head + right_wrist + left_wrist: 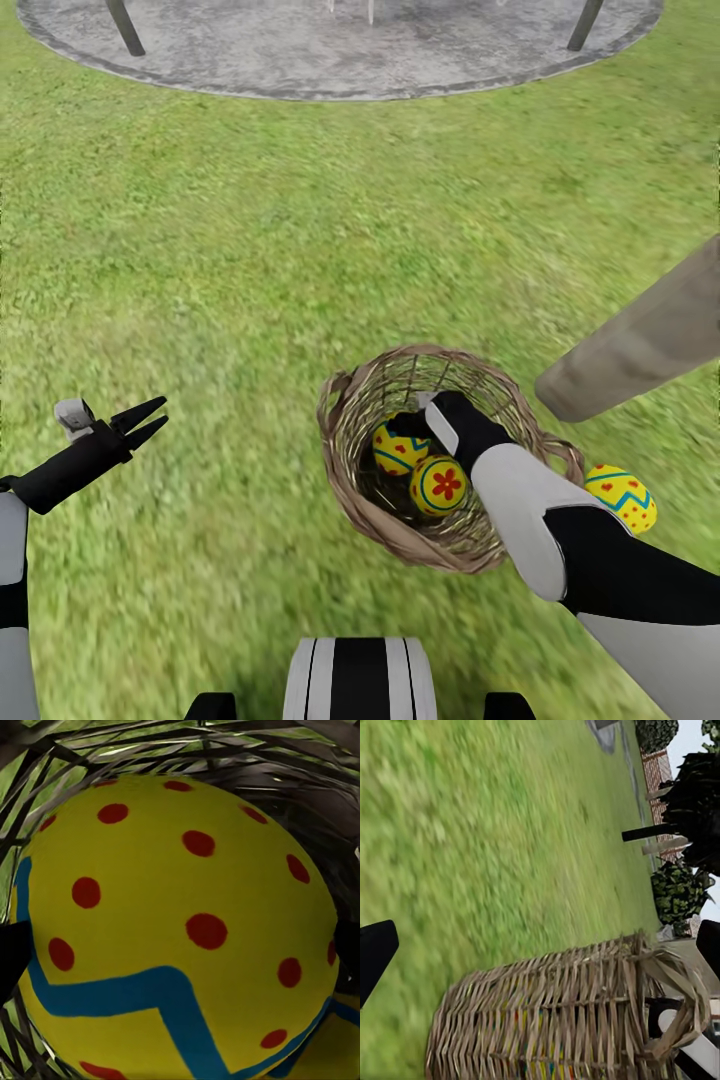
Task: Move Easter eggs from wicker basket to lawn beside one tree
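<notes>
Wicker basket (400,530) hides the right end effector (408,425), grip unclear, over an egg (398,450); left end effector (150,418) wide open.

A simulated garden outdoors: green lawn (250,250) covers the ground, a round grey stone-paved patio (340,60) lies beyond it, and a smooth grey-beige tree trunk (640,345) stands at the right. The left wrist view adds leafy bushes (679,892) and a brown slatted fence (658,772).
</notes>
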Available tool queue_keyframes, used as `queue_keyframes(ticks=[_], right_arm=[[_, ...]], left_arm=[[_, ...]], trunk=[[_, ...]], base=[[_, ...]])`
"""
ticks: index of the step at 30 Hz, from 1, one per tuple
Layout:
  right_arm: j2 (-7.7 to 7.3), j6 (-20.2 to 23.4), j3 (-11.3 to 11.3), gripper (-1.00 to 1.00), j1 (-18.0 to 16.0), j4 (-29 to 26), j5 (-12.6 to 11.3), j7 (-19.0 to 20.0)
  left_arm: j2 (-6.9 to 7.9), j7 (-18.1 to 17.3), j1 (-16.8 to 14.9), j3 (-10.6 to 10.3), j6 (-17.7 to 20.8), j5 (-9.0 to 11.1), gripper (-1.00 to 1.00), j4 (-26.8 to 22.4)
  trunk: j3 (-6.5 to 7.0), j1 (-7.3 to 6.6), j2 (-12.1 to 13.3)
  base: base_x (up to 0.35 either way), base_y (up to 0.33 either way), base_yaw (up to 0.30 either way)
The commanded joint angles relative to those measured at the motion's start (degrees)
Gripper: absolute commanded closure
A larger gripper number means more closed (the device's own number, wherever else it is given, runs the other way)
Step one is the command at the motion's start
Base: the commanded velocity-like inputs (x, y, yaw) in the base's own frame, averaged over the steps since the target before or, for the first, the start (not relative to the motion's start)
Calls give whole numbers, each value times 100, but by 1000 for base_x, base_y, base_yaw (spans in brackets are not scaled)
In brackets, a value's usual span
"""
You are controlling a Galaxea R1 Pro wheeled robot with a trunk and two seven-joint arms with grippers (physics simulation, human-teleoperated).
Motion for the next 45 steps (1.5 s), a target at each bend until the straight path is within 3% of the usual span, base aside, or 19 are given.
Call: queue_keyframes(ticks=[1,15,31,37,42,45], right_arm=[[0,24,8,100,2,-3,-39,-41],[0,15,8,100,1,-3,-30,-41],[50,30,23,100,9,14,-21,-41],[9,41,25,100,18,14,-21,-41],[21,-57,34,100,-36,-7,-33,-20],[18,-113,34,100,-34,-58,-30,-19]], left_arm=[[0,-25,-3,5,19,-10,-100,0],[0,-31,-3,4,16,1,-100,0],[-3,-23,-3,-13,50,-15,-100,0],[-8,-21,-3,-22,60,-19,-100,4],[-4,-31,158,-12,42,-4,-100,40],[-1,-19,204,-28,42,-14,-100,44]], trunk=[[19,-2,1],[152,-18,9],[507,-59,30],[640,-75,38],[639,-75,38],[705,-83,42]], base=[[0,0,0],[0,0,0],[0,0,0],[-266,0,0],[0,0,0],[0,0,0]])
